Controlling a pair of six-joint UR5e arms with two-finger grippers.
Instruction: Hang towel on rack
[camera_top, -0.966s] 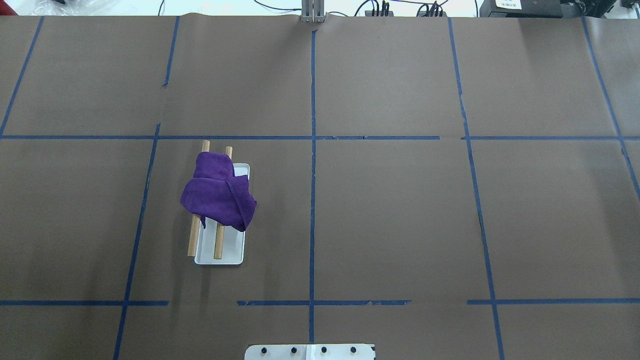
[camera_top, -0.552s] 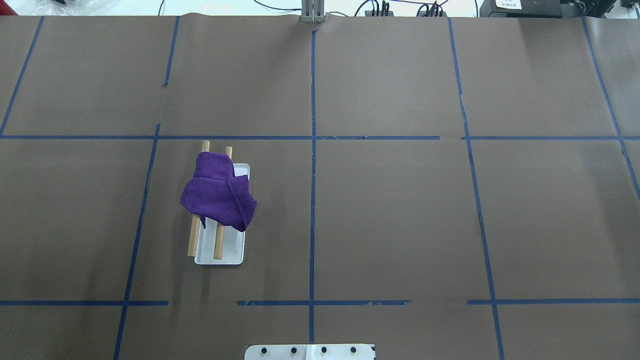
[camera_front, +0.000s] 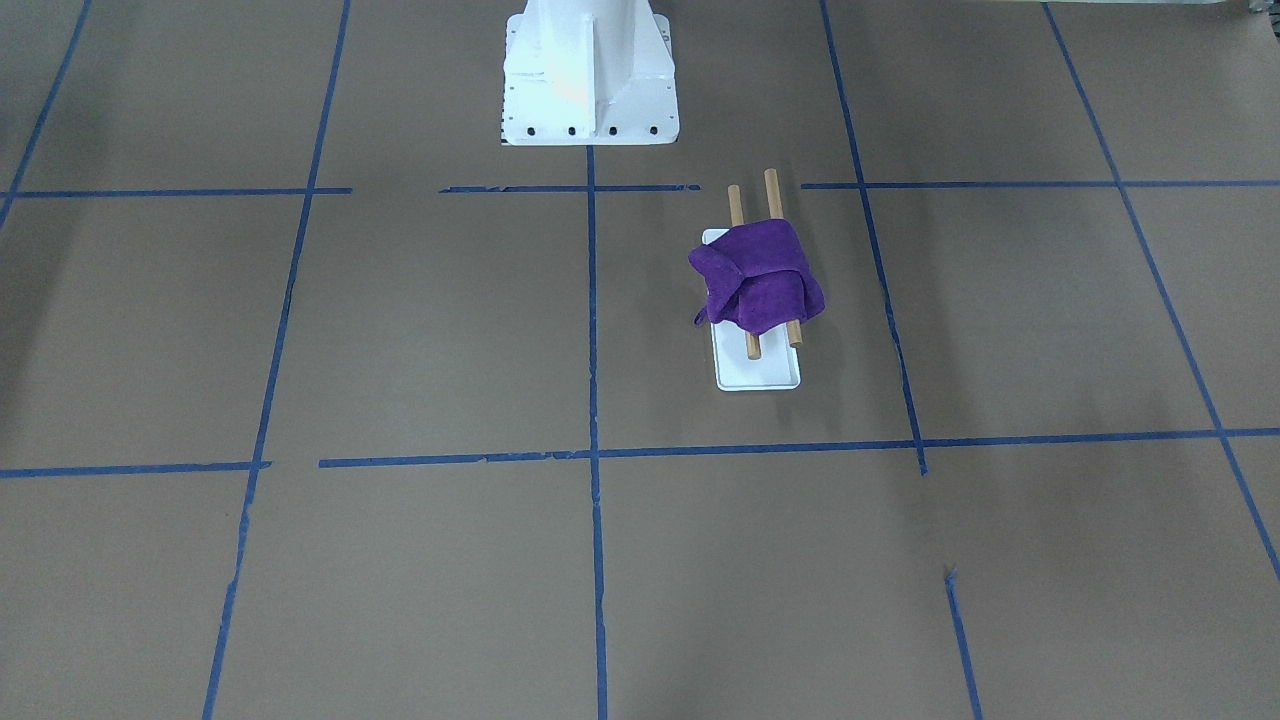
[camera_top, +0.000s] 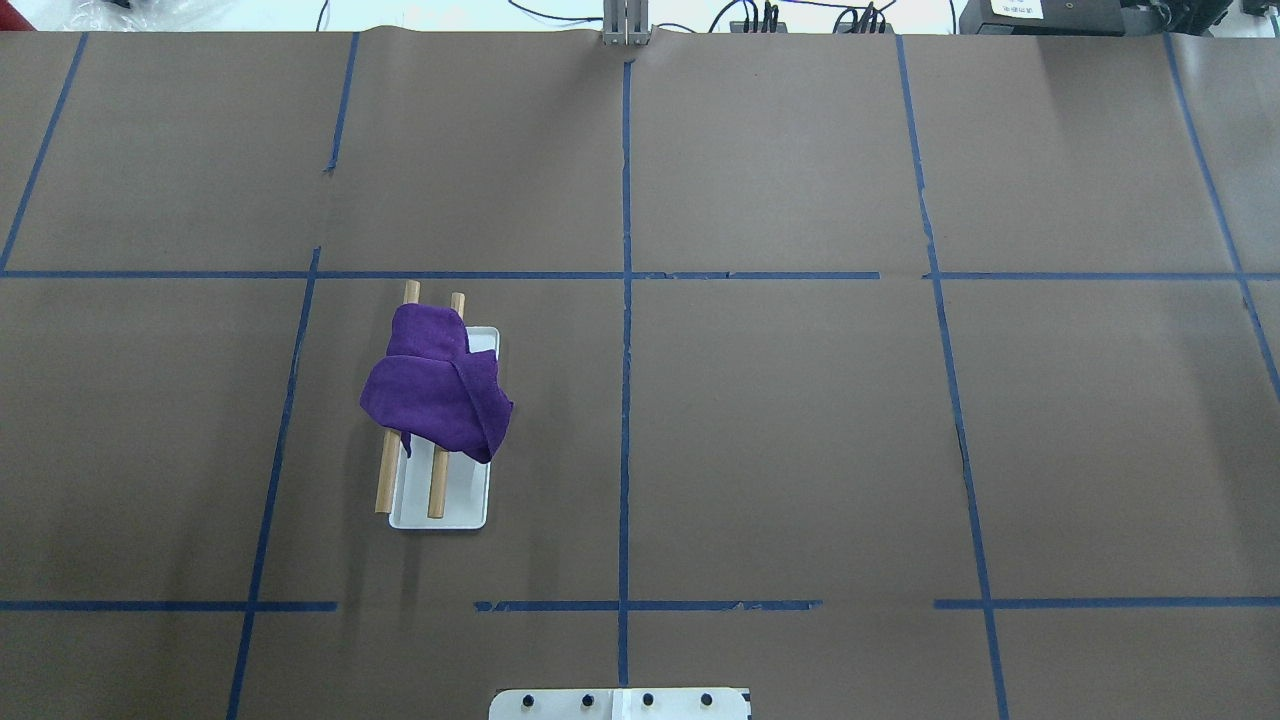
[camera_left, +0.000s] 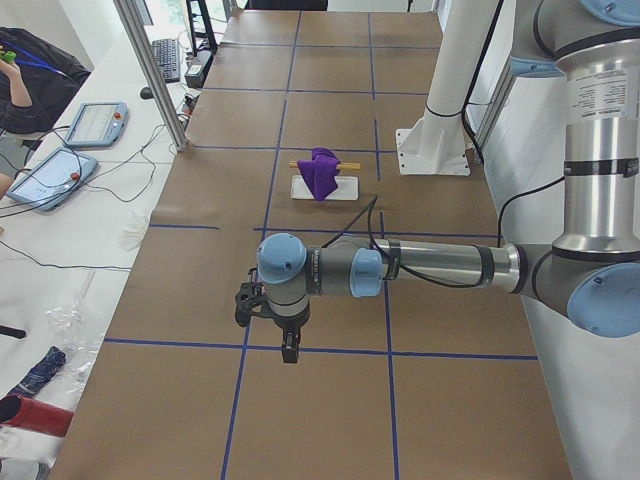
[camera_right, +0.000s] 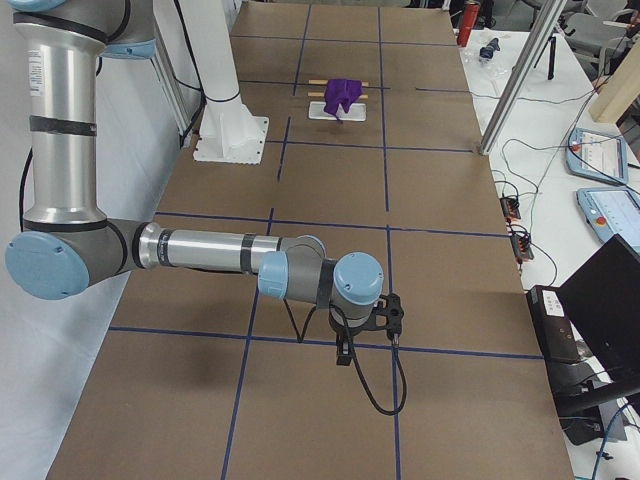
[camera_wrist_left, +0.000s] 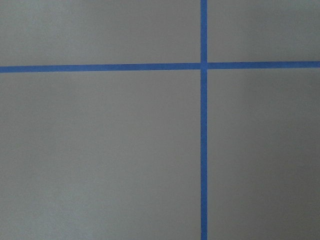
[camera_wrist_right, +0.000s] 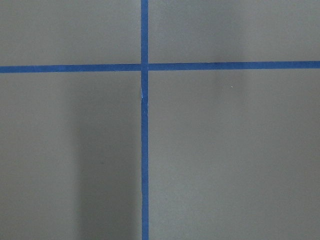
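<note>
A purple towel (camera_top: 435, 390) lies bunched over both wooden dowels of the rack (camera_top: 436, 490), with its folds hanging down onto the white base (camera_top: 465, 505). It also shows in the front view (camera_front: 760, 280), on the rack (camera_front: 770, 195). No gripper is near the towel or rack. My left gripper (camera_left: 287, 348) shows only in the exterior left view, well above the table's left end. My right gripper (camera_right: 366, 345) shows only in the exterior right view, over the right end. I cannot tell if either is open or shut. Both wrist views show only taped paper.
The table is covered in brown paper with a grid of blue tape lines (camera_top: 625, 300). The white bolted pedestal (camera_front: 588, 75) stands at the robot's side. Tablets and cables (camera_left: 75, 150) lie beyond the table's far edge, and a laptop (camera_right: 600, 300) sits off it.
</note>
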